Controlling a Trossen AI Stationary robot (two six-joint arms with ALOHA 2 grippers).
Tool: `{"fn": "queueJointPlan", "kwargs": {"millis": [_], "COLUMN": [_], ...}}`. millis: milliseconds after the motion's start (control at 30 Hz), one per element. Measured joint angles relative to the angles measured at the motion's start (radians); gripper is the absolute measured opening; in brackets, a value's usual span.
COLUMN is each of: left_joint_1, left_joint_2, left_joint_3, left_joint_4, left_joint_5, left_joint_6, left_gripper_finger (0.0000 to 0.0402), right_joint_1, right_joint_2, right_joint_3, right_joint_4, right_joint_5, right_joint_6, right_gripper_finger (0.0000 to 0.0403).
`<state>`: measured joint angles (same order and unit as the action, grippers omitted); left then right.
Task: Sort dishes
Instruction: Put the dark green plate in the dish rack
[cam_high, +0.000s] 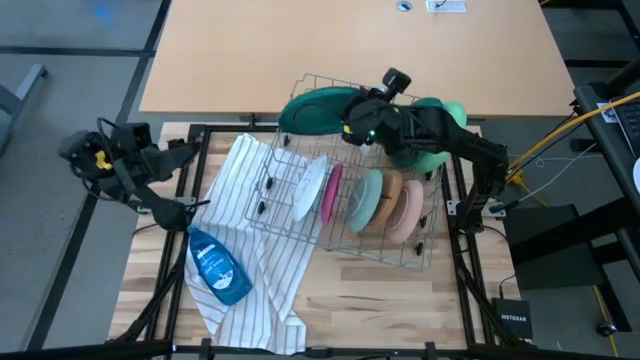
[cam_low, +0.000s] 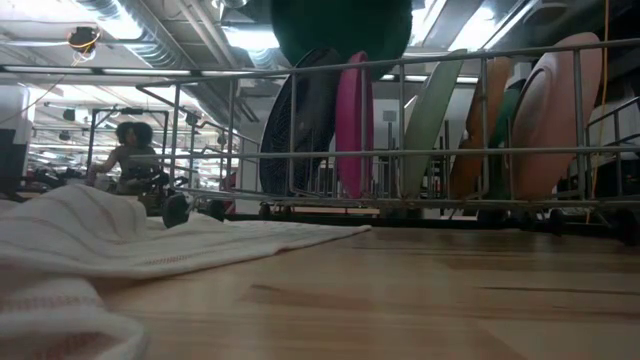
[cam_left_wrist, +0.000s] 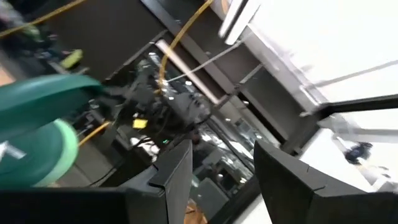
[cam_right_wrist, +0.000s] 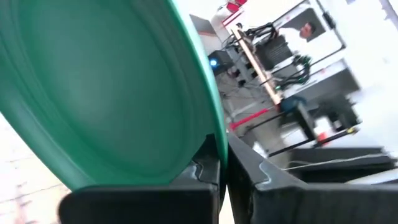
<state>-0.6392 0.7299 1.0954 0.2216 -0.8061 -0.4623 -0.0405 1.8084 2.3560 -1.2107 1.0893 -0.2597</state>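
Observation:
My right gripper (cam_right_wrist: 222, 177) is shut on a dark green plate (cam_high: 315, 108), held above the far left corner of the grey wire rack (cam_high: 430, 250). In the rack, several dishes stand on edge between the wires: white (cam_high: 308, 190), magenta (cam_high: 332, 193), sage (cam_high: 365, 198), tan (cam_high: 388, 198) and peach (cam_high: 408, 212). Light green bowls (cam_high: 440, 152) sit beyond the rack's far right corner, partly hidden by the right arm. My left gripper (cam_left_wrist: 221, 168) waits open off the table's left edge, nothing between its fingers. My right gripper pinches the dark green plate's rim (cam_right_wrist: 210, 140) between its two fingers, one on each face. The fingers come roughly level from the table's right side. The plate (cam_low: 340, 30) is tilted and lifted clear above the rack's top wires.
A striped towel (cam_high: 250, 260) lies under the rack and spreads toward the near left. A blue soap bottle (cam_high: 218, 265) lies on it. Bare wood shows along the near edge (cam_high: 380, 310). A person (cam_low: 130, 150) sits in the room beyond the table.

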Motion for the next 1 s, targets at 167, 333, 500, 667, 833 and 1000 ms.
{"fn": "queueJointPlan", "kwargs": {"millis": [167, 333, 500, 667, 833, 1000], "left_joint_1": [0.046, 0.128, 0.2, 0.276, 0.341, 0.389], "left_joint_2": [0.051, 0.113, 0.179, 0.221, 0.23, 0.233], "left_joint_3": [0.0, 0.0, 0.0, 0.0, 0.0, 0.0], "left_joint_4": [-0.001, -0.001, -0.003, -0.002, -0.002, -0.001], "left_joint_5": [-0.067, -0.069, -0.069, -0.069, -0.068, -0.067], "left_joint_6": [-0.08, -0.246, -0.441, -0.556, -0.626, -0.683], "left_gripper_finger": [0.0161, 0.0161, 0.0161, 0.0152, 0.0135, 0.013], "right_joint_1": [-0.028, -0.039, -0.039, -0.039, -0.047, -0.068], "right_joint_2": [0.0, 0.0, 0.0, 0.0, 0.0, 0.0], "right_joint_3": [0.0, 0.0, -0.001, -0.001, -0.001, -0.001], "right_joint_4": [0.078, 0.137, 0.18, 0.21, 0.24, 0.265], "right_joint_5": [-0.011, -0.03, -0.029, -0.025, -0.025, -0.034], "right_joint_6": [-0.15, -0.263, -0.374, -0.464, -0.509, -0.525], "right_gripper_finger": [0.0012, 0.001, 0.0011, 0.0009, 0.001, 0.0009]}}
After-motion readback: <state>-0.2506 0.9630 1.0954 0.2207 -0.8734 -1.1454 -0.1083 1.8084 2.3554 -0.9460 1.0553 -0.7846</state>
